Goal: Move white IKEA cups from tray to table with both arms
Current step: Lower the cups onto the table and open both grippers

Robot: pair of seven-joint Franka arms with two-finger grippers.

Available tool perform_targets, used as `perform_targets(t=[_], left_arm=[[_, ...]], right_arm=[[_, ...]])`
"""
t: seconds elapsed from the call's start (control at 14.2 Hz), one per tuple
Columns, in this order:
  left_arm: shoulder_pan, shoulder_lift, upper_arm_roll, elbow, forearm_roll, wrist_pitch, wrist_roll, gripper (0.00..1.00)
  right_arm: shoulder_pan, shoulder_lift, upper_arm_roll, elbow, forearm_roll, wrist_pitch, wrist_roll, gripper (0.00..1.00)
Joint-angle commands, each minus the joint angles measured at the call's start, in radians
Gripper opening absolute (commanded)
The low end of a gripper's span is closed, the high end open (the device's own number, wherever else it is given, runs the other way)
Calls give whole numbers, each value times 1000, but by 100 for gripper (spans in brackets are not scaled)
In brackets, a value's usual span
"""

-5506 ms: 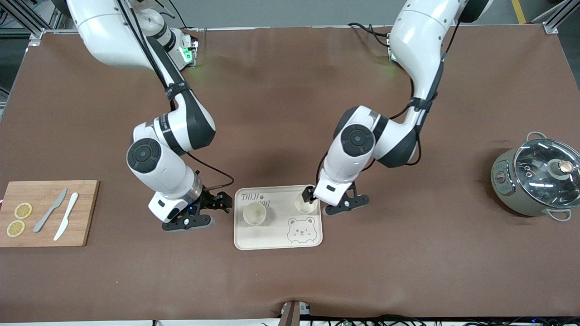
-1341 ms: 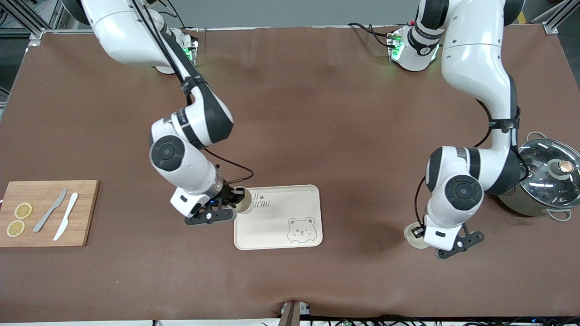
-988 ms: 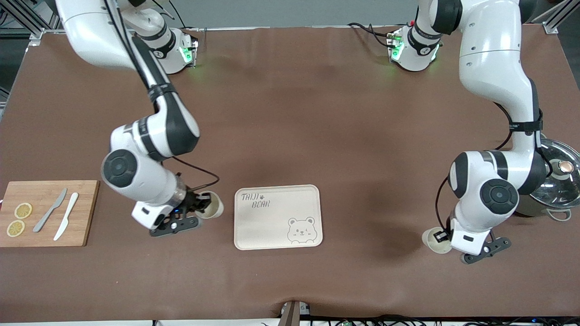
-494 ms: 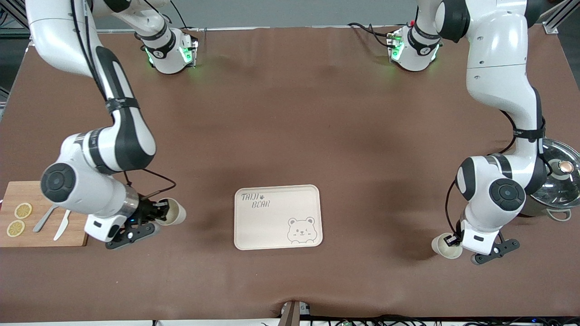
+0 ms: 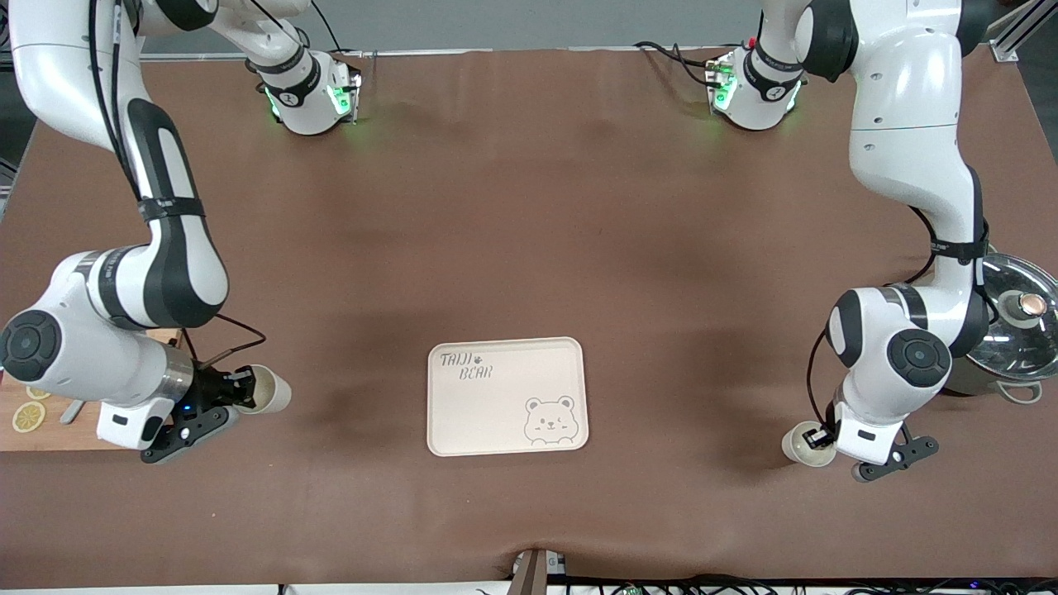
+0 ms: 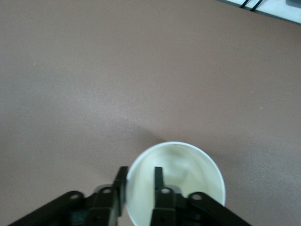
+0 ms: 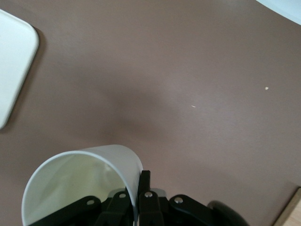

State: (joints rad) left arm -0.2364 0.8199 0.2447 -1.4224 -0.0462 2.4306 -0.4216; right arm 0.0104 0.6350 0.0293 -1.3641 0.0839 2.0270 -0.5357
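Both white cups have left the cream bear tray [image 5: 507, 397], which sat loaded 5.5 s ago and now lies bare at the table's middle. In the last half second the right arm has swung farther toward its own end of the table, so that its body now covers most of the wooden cutting board [image 5: 50, 434]. The left arm has barely shifted over the same span.

The right gripper [image 5: 234, 394] is clenched on the rim of one white cup [image 5: 267, 390], one finger inside the wall and one outside, as the right wrist view shows [image 7: 140, 195]. That cup [image 7: 82, 186] hangs tilted above bare brown table between the board and the tray. A corner of the tray [image 7: 14, 66] shows in the same view.

The left gripper [image 5: 820, 436] is opening to let go of the other white cup [image 5: 800, 444], its fingers [image 6: 159, 181] apart on either side of the rim. This cup [image 6: 176, 183] is at the left arm's end of the table, nearer the front camera than the grey-green pot with glass lid [image 5: 1004, 330]. Whether it touches the table I cannot tell.

Only two lemon slices [image 5: 28, 416] and a knife tip [image 5: 70, 410] peek out on the board. The pot's side toward the tray is blocked by the left arm.
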Motion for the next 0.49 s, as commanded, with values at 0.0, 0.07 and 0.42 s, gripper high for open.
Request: perform_targets(t=[0.0,0.07,0.42], left_arm=[[8,-1,-7,-3,-21,12,34,62],[9,-4,-7,-3,-23,12,34,69],[3,-21,-5,-1,-17,7,38,100]], right_arm=[[-39,31,15,-10,13,48,-91,0],[-49,46,15,-15,14,73,-116,0],[-66,101,14,-29,13,171,-190,0]])
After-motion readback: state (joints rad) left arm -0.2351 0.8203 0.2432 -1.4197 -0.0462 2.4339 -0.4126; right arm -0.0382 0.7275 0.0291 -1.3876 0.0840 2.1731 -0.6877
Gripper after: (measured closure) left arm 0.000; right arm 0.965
